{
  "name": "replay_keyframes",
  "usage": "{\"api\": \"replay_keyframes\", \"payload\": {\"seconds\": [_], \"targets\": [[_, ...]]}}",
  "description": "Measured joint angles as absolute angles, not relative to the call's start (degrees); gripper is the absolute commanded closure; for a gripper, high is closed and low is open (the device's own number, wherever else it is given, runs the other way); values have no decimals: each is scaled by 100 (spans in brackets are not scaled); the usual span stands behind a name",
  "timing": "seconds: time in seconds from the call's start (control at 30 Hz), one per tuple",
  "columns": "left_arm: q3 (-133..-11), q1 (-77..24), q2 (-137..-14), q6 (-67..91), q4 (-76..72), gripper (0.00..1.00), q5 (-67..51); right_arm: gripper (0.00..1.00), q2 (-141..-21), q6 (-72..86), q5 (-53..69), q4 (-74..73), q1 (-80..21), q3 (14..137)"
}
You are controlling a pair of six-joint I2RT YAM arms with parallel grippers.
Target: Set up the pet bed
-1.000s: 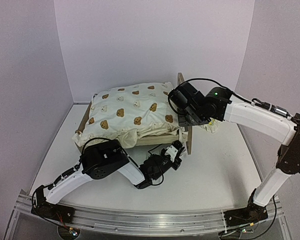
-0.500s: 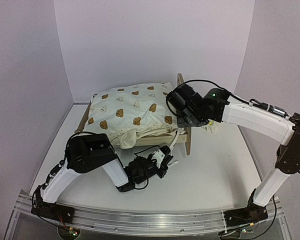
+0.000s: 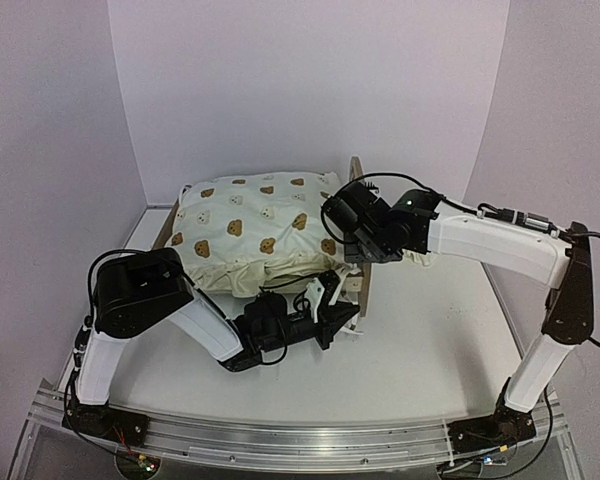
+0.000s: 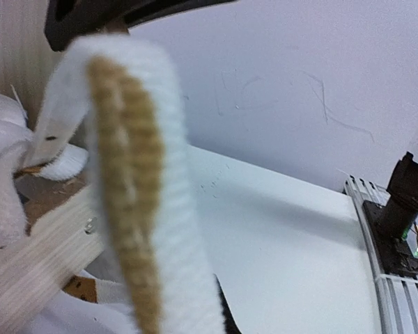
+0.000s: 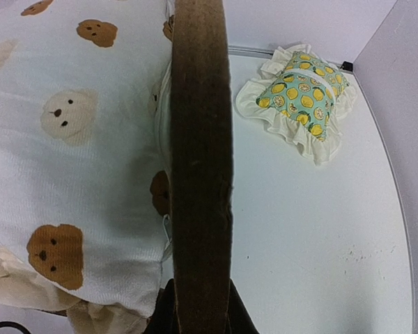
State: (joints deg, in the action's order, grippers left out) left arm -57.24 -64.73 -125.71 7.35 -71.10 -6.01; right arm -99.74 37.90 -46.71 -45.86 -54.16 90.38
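The bed (image 3: 361, 292) is set mid-way across the bench (image 3: 430, 340), long axis left to right, under the cushion (image 3: 250, 225). Its right end board (image 5: 200, 174) is clamped edge-on by the right jaws. The left jaws are together, above the bench by the same board. The pillow (image 5: 303, 90) is seen on open bench beyond that board.

Left arm (image 3: 205, 328): glossy white rounded link shells set between bulky matte-black cylindrical joint housings (image 3: 140, 293).
Right arm (image 3: 490, 245): the same white shells and black joints, with one long black link (image 3: 568, 295) by the elbow.
Status light (image 3: 405, 203): a small green dot on the right arm's black wrist housing.
Cables: thin black wires, one looped (image 3: 105, 256) at the left arm's big joint, one arched (image 3: 385, 174) above the right wrist.
Bases: black blocks (image 3: 105, 420) (image 3: 485, 435).
Right gripper (image 5: 198, 309): near-black finger pieces.
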Motion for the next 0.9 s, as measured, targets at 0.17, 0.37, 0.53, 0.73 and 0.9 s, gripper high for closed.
{"api": "replay_keyframes", "payload": {"seconds": [0.17,0.37,0.53,0.73,0.9], "targets": [[-5689,-6473,-12380,1022,-6535,100,-1070,100,-9996,3846,-4628,-4491,-5350,8930],[-5638,-6473,-12289,1248,-5863,100,-1535,100,-9996,3927,-4550,-4298,-5268,8674],[-5666,-6473,-12265,1472,-5335,100,-1858,100,-9958,3919,-4503,-3879,-5225,8332],[-5723,-6467,-12179,1798,-4703,100,-2115,100,-9741,3672,-4481,-3210,-5193,7838],[-5944,-6444,-12054,2000,-4306,100,-2244,100,-9626,3402,-4423,-2779,-5109,7585]]}}
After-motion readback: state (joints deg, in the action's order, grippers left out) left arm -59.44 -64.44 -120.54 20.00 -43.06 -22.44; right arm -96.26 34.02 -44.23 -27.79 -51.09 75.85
